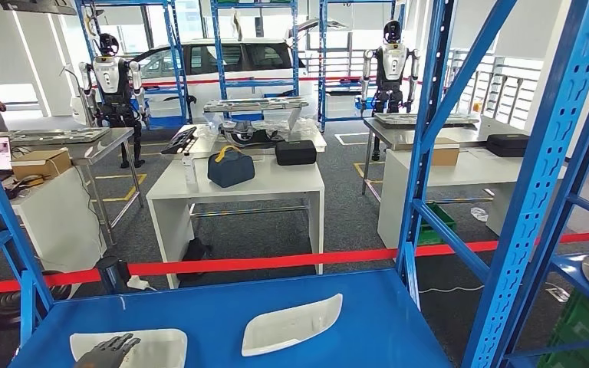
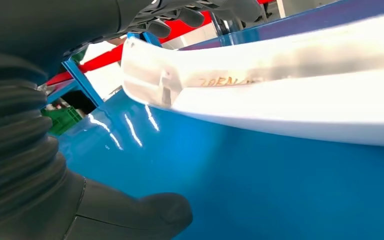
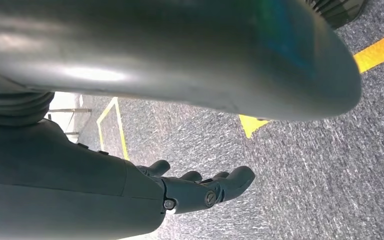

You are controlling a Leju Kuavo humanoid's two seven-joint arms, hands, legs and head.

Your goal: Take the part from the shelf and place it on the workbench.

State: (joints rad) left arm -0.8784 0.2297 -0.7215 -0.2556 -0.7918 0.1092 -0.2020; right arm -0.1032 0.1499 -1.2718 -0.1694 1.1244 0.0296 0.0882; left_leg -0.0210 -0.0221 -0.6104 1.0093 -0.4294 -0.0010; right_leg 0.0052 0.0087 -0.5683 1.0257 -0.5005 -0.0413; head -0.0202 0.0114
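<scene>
My left hand point(image 1: 107, 350) hovered at the white part point(image 1: 149, 343) at the blue shelf's point(image 1: 383, 330) near-left edge — fingers spread, gripping nothing. My right hand point(image 3: 200, 187) hung loosely open over the floor.

My blue shelf point(image 1: 368, 330) carries two white parts lying flat: one part point(image 1: 291, 325) near its middle, the other part point(image 1: 157, 345) toward my left.
</scene>
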